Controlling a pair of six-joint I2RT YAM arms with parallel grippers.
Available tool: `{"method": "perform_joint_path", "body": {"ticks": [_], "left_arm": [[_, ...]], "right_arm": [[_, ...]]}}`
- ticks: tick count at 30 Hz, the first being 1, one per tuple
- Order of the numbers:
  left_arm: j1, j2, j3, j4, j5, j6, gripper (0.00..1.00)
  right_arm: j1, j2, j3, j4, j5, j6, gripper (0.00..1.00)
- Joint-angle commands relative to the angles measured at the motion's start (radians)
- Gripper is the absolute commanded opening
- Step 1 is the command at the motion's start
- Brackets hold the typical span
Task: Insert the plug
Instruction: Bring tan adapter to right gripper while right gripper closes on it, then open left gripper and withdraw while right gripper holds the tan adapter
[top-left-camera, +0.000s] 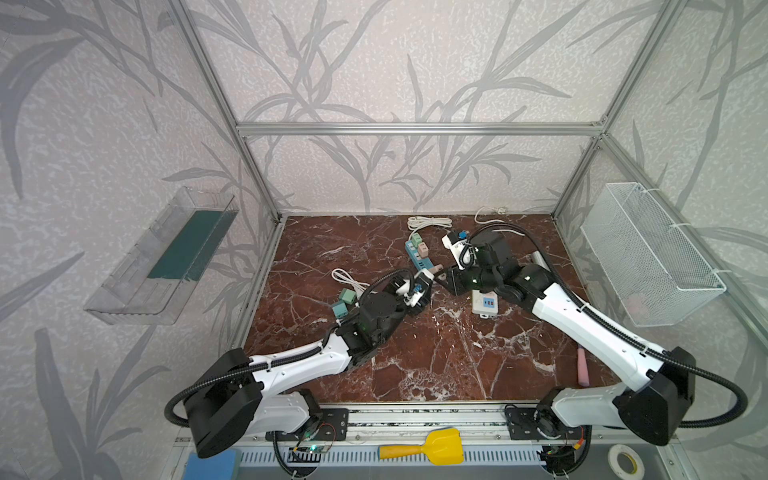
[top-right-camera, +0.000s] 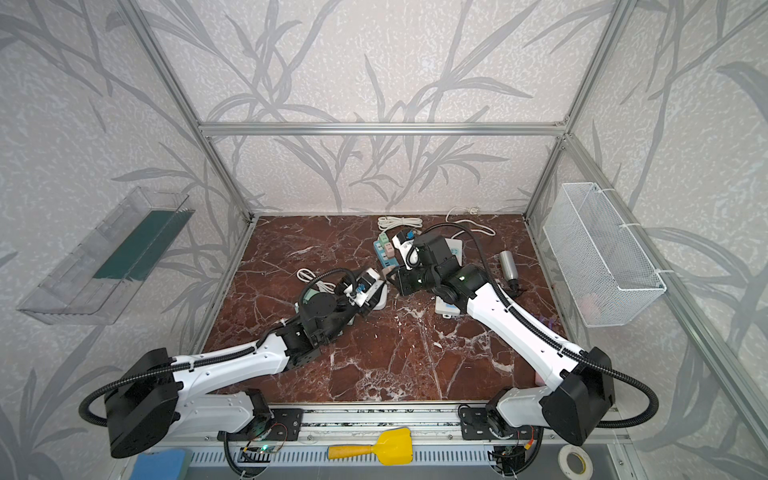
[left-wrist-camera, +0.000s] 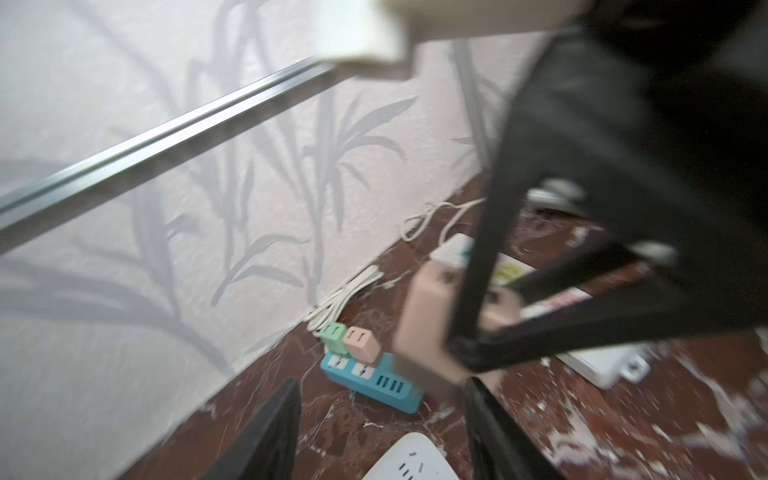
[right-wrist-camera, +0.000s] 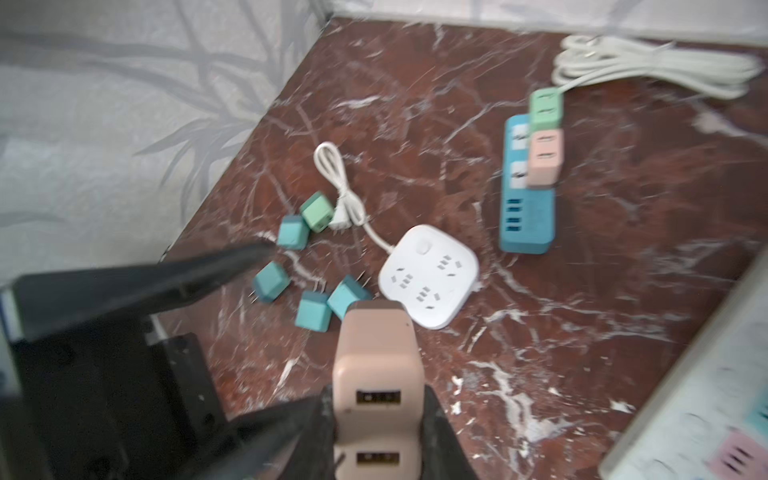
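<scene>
Here the right gripper (right-wrist-camera: 376, 399) is clamped on the pink plug (right-wrist-camera: 376, 353), holding it above the table (right-wrist-camera: 561, 374) with its USB ports toward the wrist camera. The left gripper (left-wrist-camera: 380, 386) stands just beside it, jaws parted and empty. Beyond lie a white square socket (right-wrist-camera: 430, 274) and a blue power strip (right-wrist-camera: 528, 220) carrying a green plug (right-wrist-camera: 546, 108) and a second pink one.

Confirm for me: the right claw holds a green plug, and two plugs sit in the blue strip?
Not green: the plug in the right claw is pink, as the right wrist view shows. Two plugs do sit in the blue strip.
</scene>
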Motion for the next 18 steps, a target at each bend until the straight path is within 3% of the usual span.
{"method": "perform_joint_path", "body": {"ticks": [1, 4, 6, 11, 18], "left_arm": [[0.104, -0.013, 0.197, -0.159, -0.435, -0.356, 0.6], [0.278, -0.014, 0.4, -0.676, -0.309, -0.832, 0.58], [0.379, -0.002, 0.46, -0.85, -0.162, -0.989, 0.58], [0.525, -0.068, 0.319, -0.787, 0.082, -1.155, 0.55], [0.572, -0.165, 0.234, -0.739, 0.033, -1.235, 0.54]], "right_arm": [[0.013, 0.055, 0.051, -0.064, 0.246, 0.044, 0.0], [0.04, 0.14, 0.089, -0.075, 0.353, 0.092, 0.0], [0.053, 0.208, 0.13, -0.087, 0.358, 0.15, 0.0], [0.123, 0.401, 0.279, -0.163, 0.469, 0.193, 0.0], [0.131, 0.584, 0.406, -0.221, 0.446, 0.385, 0.0]]}}
